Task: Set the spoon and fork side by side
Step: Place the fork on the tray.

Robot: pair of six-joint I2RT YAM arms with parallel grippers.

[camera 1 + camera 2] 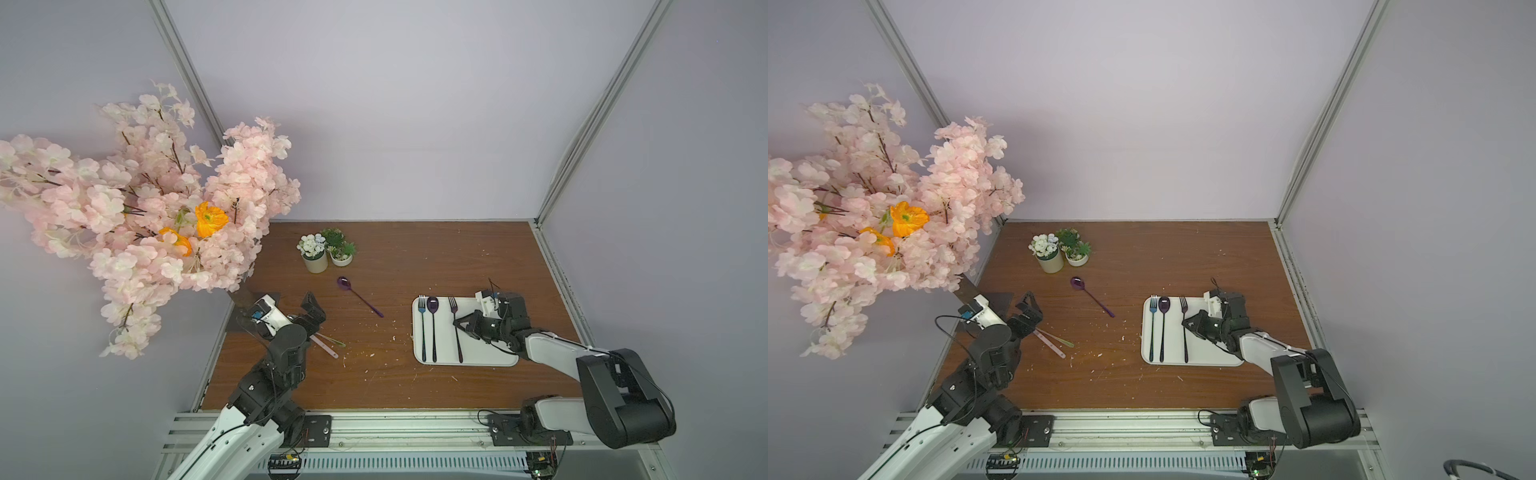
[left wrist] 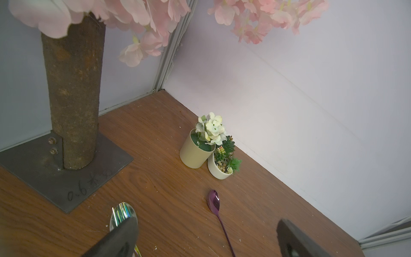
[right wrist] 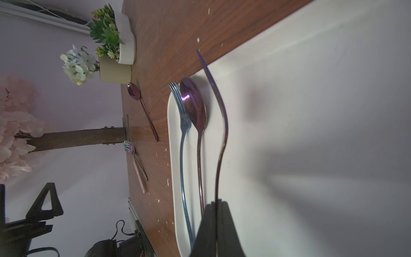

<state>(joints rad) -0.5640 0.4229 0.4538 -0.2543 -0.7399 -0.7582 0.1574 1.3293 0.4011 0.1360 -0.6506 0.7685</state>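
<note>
On the white tray lie a blue fork and a purple spoon, close together and parallel. To their right my right gripper is shut on the handle of a dark purple fork, parallel to them over the tray. A second purple spoon lies loose on the table. My left gripper is open and empty near it.
Two small potted plants stand at the back. A blossom tree on a metal base fills the left corner. An iridescent fork and spoon, one with a pink handle, lie beside the left gripper. Crumbs dot the wooden table.
</note>
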